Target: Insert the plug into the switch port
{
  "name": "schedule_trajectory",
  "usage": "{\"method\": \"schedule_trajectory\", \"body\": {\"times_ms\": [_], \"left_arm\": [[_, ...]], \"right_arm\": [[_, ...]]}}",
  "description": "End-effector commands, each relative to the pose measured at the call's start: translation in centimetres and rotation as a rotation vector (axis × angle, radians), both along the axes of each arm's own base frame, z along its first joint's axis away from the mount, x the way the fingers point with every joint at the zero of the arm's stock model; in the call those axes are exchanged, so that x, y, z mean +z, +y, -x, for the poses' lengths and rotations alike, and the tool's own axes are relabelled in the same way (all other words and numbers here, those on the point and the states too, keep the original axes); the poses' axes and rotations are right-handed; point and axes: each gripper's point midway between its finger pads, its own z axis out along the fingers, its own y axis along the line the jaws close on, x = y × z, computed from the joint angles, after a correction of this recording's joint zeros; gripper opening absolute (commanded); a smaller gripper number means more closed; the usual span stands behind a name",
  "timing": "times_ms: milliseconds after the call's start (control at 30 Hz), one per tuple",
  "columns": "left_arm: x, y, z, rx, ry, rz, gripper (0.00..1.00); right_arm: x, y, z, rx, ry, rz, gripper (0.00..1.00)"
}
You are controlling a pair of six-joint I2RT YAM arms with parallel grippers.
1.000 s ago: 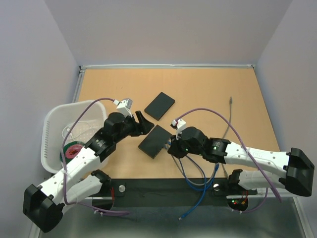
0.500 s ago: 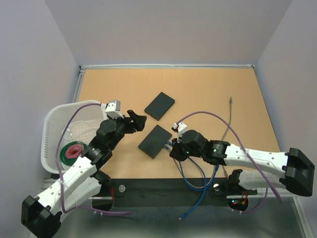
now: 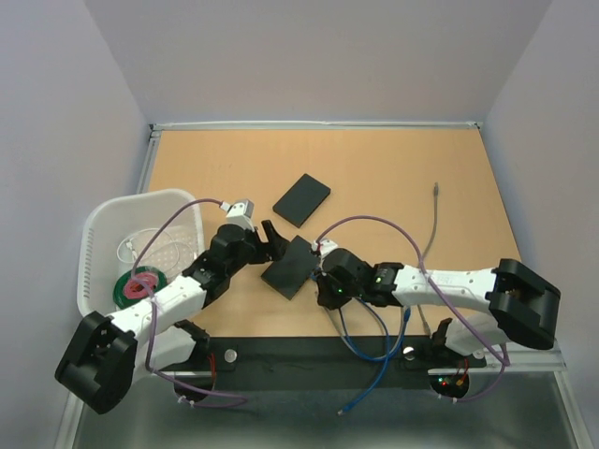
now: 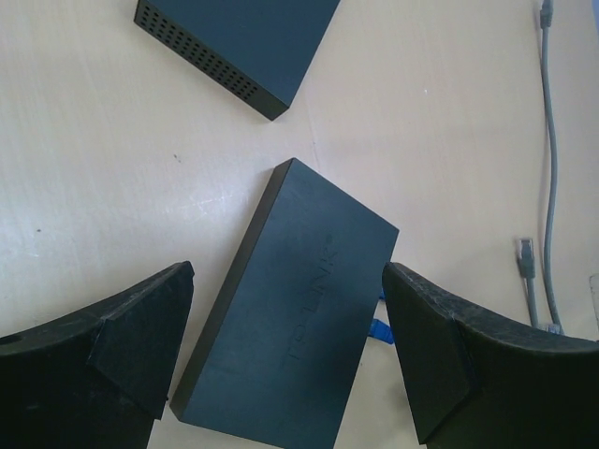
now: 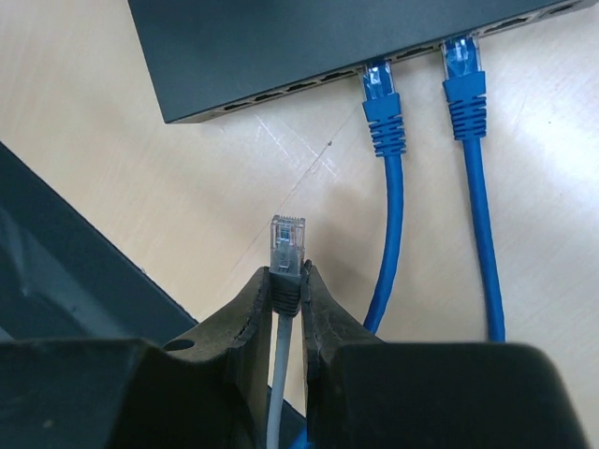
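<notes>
The switch (image 3: 291, 266) is a flat black box lying at an angle on the wooden table. My left gripper (image 3: 273, 239) is open above the switch (image 4: 290, 318), one finger on each side and neither touching it. My right gripper (image 5: 287, 281) is shut on the grey boot of a clear plug (image 5: 287, 241), whose grey cable runs back between the fingers. The plug points at the switch's port row (image 5: 281, 89) from a short distance, left of two blue plugs (image 5: 379, 89) seated in ports. In the top view the right gripper (image 3: 328, 283) sits just off the switch's near right side.
A second black box (image 3: 301, 199) lies farther back. A loose grey cable (image 3: 434, 220) trails to the right. Blue cables (image 3: 370, 332) loop from the switch over the black strip (image 3: 281, 354) at the near edge. A white basket (image 3: 98, 248) holding coiled cables stands on the left.
My left gripper opened wider, swung back left, then returned over the switch. My right gripper, still holding the plug, moved lower and slightly toward the near edge.
</notes>
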Motion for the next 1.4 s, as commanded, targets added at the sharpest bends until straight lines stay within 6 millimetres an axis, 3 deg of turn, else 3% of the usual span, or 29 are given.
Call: {"method": "schedule_trajectory", "body": {"times_ms": [0, 233, 400, 967, 1267, 1367], "left_arm": [[0.5, -1.2, -0.2, -0.037, -0.038, 0.067, 0.93], [-2.9, -1.4, 0.1, -0.038, 0.055, 0.068, 0.93], [-4.3, -2.4, 0.4, -0.097, 0.102, 0.071, 0.86], [-4.0, -2.7, 1.3, -0.147, 0.068, 0.110, 0.82], [-4.0, -3.1, 1.4, -0.177, 0.065, 0.128, 0.58], [-4.0, -3.2, 1.5, -0.188, 0.065, 0.131, 0.54]], "right_arm": [[1.3, 1.9, -0.3, 0.024, -0.011, -0.029, 0.01], [0.7, 3.1, -1.0, 0.039, -0.016, 0.000, 0.00], [0.1, 4.0, -1.4, 0.051, -0.010, 0.018, 0.00], [-1.3, 5.6, -2.3, 0.059, -0.002, 0.055, 0.00], [-1.4, 5.5, -2.8, 0.030, -0.014, 0.065, 0.00], [-1.5, 5.3, -2.8, 0.029, -0.017, 0.074, 0.00]]}}
